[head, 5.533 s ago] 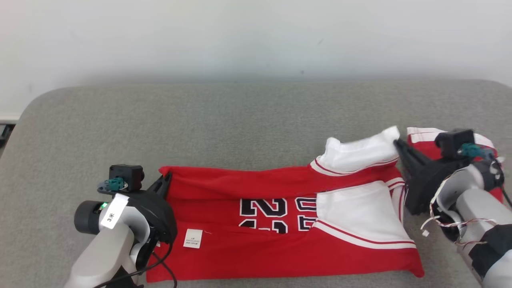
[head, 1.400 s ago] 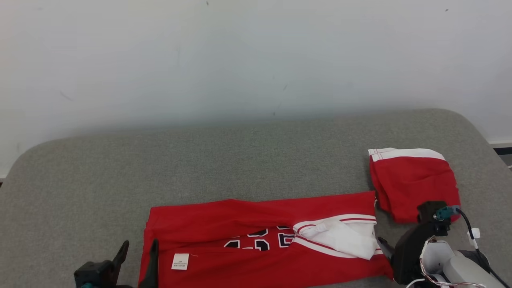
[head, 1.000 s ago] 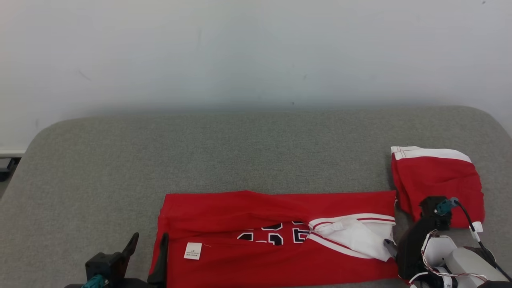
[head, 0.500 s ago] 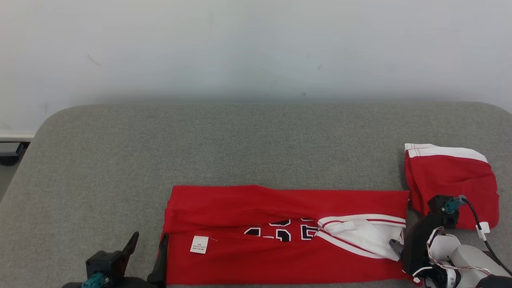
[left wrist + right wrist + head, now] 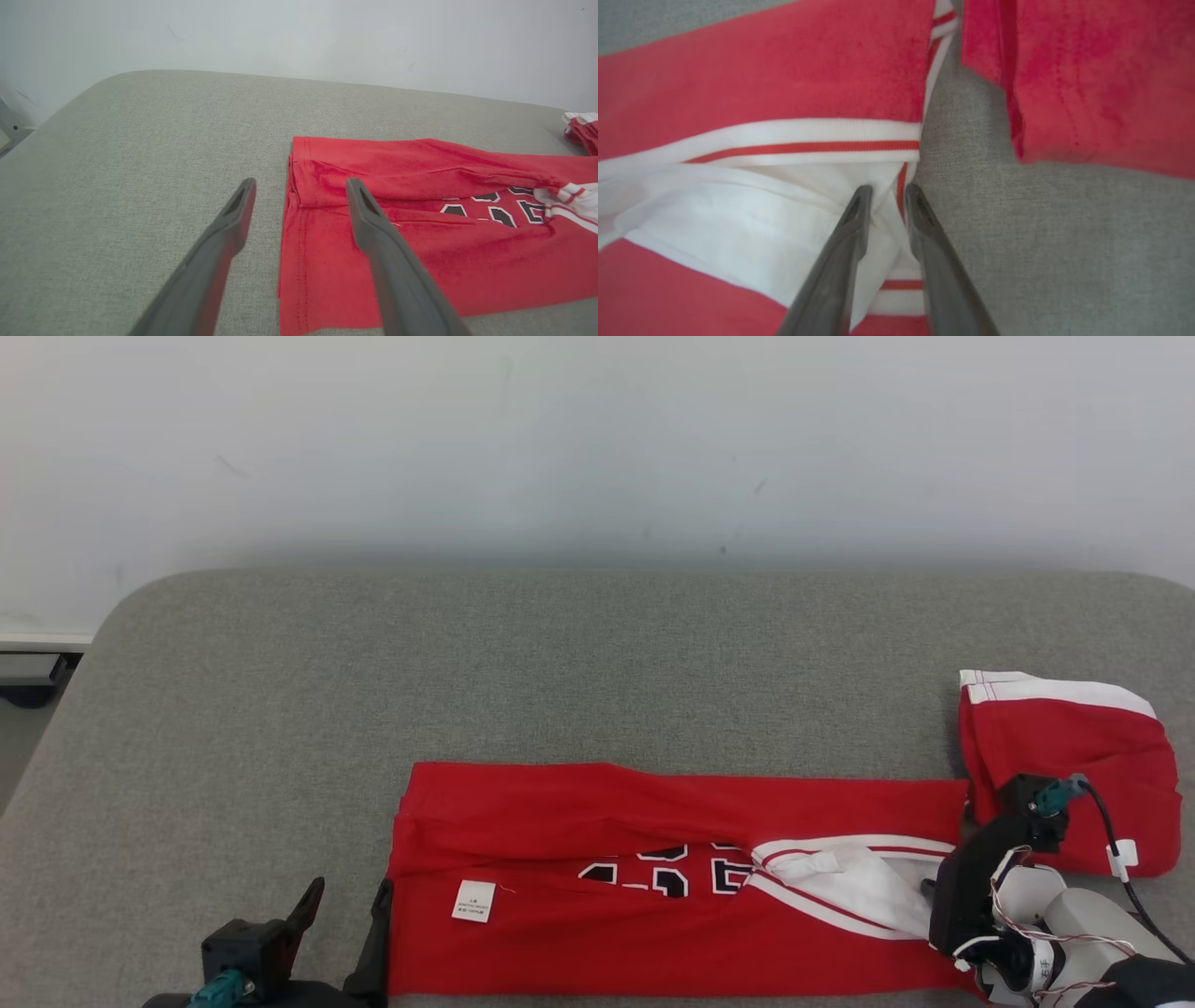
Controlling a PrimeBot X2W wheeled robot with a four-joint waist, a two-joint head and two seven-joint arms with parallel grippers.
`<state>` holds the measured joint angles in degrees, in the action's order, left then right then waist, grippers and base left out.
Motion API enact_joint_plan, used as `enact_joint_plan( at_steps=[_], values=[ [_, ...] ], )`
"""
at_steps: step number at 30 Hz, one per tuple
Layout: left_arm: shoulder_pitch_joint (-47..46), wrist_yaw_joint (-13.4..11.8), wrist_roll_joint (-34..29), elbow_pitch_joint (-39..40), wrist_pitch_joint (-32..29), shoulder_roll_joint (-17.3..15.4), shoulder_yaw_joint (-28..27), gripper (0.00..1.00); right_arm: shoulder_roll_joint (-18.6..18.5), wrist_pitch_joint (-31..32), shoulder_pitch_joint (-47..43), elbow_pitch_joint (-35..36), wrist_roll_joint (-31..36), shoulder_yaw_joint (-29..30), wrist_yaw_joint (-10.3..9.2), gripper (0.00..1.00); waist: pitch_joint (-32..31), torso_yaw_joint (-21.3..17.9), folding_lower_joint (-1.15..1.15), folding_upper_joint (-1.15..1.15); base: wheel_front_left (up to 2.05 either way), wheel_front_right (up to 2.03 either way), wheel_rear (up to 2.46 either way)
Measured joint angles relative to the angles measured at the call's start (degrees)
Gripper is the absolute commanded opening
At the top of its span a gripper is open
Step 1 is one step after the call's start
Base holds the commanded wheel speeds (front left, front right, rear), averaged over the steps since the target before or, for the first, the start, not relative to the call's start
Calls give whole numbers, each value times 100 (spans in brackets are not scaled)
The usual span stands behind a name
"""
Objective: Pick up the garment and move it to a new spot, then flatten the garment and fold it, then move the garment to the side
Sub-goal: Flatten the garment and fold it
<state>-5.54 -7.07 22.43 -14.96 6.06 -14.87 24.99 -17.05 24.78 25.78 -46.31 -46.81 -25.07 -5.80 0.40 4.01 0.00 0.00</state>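
Right gripper [image 5: 887, 193]: jaws are standing narrow, straddling a white fold at the right end of the garment [image 5: 607, 803]; whether they are pinching it cannot be told. Left gripper [image 5: 301, 186]: jaws are gaping wide, bracketing the opposite hem, holding nothing. The garment is lying lengthwise between the two sets of jaws on the grey worktop [image 5: 560, 663]. A folded red piece [image 5: 1064, 765] is sitting just beyond the right jaws.

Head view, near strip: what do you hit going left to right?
left gripper → label → number print → white panel → red bundle. Right gripper left out: it overlaps the panel and the bundle.
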Motion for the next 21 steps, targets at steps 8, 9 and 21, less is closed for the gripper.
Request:
enact_joint_plan(
  at_steps=[8,9,21],
  values=[
    [-3,-3,1,-16,-7,9,-12,100,86,47,94,-143,-1,-75,32,0,-61,8,0,0,0,0,0],
    [-3,-3,1,-23,-8,10,-12,100,85,48,102,-154,0,-76,34,0,-73,3,0,0,0,0,0],
    [63,-3,70,-115,10,20,-175,100,-8,199,434,274,232,-331,177,0,-331,-140,0,0,0,0,0]
  ],
)
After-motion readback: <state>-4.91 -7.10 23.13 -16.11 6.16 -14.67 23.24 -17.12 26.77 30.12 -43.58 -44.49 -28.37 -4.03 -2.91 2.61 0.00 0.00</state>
